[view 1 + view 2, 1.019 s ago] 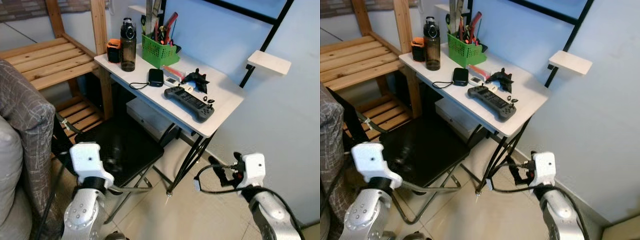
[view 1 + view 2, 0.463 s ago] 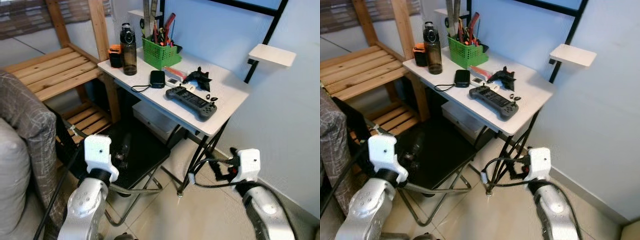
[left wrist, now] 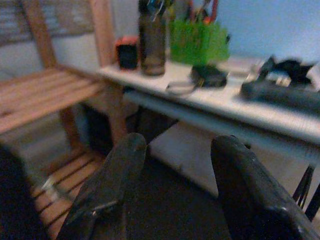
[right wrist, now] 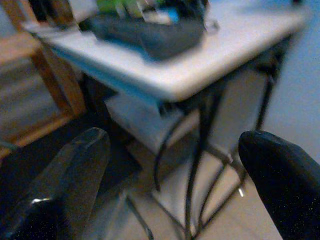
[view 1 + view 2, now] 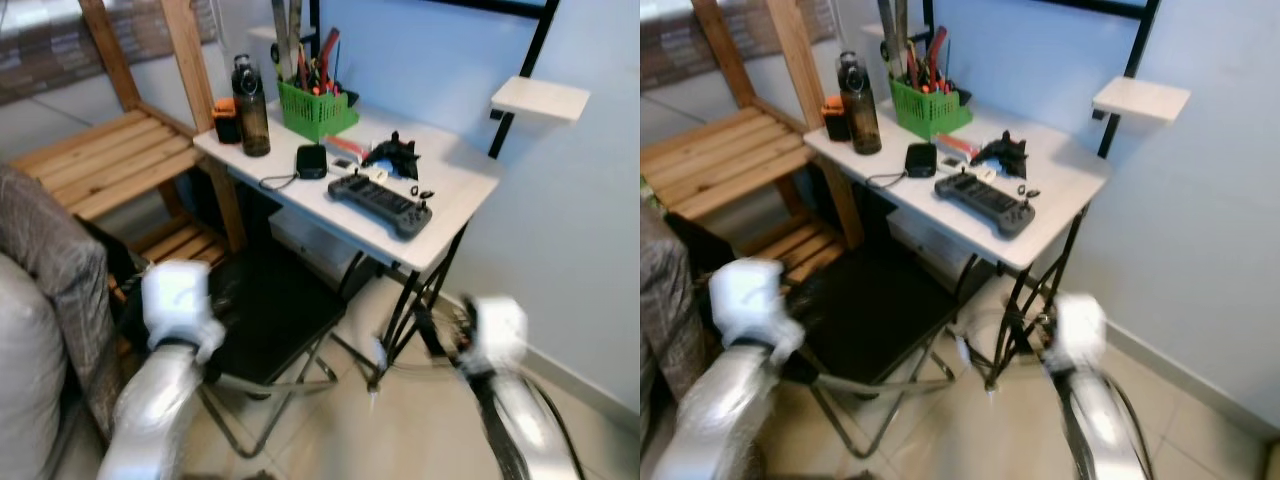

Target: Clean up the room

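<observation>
Pale blue wall [image 5: 440, 60] behind a small white table [image 5: 460, 185], with both of our arms held low in front.

We saw a wooden shelf unit [image 5: 95, 165] to the left of the table and a black folding chair [image 5: 275, 315] under its near edge. On the table stood a green basket [image 5: 315, 108] of tools at the back, a dark bottle [image 5: 250, 95] beside an orange-topped item [image 5: 226, 118], then a black game controller [image 5: 385, 203] near the front and a small black pouch [image 5: 311, 161] with a cord. Our left gripper [image 3: 175, 185] was parted and held nothing, in front of the chair. Our right gripper [image 4: 170, 190] was spread wide, also empty, near the table legs [image 5: 410, 310]. Both arms looked blurred.
</observation>
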Tool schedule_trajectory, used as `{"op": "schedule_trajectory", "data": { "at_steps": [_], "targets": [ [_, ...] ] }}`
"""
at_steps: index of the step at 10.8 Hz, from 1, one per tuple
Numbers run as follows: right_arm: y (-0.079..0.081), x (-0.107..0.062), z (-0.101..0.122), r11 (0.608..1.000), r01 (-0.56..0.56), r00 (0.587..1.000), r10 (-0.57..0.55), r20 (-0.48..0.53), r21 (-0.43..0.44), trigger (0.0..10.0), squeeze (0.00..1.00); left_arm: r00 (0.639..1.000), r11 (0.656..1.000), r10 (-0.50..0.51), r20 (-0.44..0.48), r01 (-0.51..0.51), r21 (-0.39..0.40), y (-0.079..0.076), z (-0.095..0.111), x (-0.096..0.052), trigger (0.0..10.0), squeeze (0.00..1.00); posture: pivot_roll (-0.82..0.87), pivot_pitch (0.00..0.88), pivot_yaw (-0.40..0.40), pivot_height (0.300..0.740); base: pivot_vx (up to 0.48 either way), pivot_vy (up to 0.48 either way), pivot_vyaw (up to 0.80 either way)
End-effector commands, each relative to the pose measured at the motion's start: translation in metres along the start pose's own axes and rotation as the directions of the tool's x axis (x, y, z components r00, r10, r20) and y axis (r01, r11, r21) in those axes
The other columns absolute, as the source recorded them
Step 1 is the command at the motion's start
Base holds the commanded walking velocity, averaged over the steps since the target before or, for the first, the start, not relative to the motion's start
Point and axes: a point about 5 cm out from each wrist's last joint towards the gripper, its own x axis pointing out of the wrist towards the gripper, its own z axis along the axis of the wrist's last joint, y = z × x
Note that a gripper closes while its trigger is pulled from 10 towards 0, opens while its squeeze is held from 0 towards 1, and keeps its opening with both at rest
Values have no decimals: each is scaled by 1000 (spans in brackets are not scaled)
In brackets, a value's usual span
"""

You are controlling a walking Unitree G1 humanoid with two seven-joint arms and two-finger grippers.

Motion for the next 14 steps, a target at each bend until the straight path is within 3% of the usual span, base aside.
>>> {"op": "schedule_trajectory", "data": {
  "at_steps": [1, 3, 4, 7, 9, 12, 14],
  "targets": [
    [3, -2, 4, 1000, -7, 1000, 7, 18, -3, 10000, 47, 998, 998, -60, 14, 60, 17, -7, 6, 2, 10000, 0, 23, 0, 100, 740, 0, 0, 0],
    [11, -7, 2, 1000, -24, 1000, 25, 17, -17, 10000, 51, 971, 968, -238, 10, 236, 78, -23, 7, 8, 10000, 0, 15, 0, 110, 740, 0, 0, 0],
    [11, -7, 3, 999, -26, 999, 27, 18, -26, 10000, 51, 969, 965, -249, 8, 247, 82, -26, 5, 5, 10000, 0, 14, 0, 107, 740, 0, 0, 0],
    [6, -2, 10, 996, -55, 998, 56, 17, -65, 10000, 47, 982, 983, -178, 63, 175, 52, -30, 9, 9, 10000, 0, 24, 0, 27, 740, 0, 0, 0],
    [1, 8, 22, 988, -110, 993, 113, 20, -112, 10000, 51, 989, 995, -87, 120, 81, 56, -28, 12, 0, 10000, 0, 56, 0, -56, 740, 0, 0, 0],
    [-2, 16, 25, 986, -121, 992, 124, 16, -114, 10000, 51, 990, 996, -71, 125, 65, 55, -26, 13, -3, 10000, 0, 81, 0, -69, 740, 0, 0, 0],
    [-3, 6, 19, 987, -124, 992, 124, -5, -101, 10000, 51, 994, 1000, 30, 102, -29, -8, -19, 9, -10, 10000, 0, 77, 0, -55, 740, 0, 0, 0]
  ]
}}
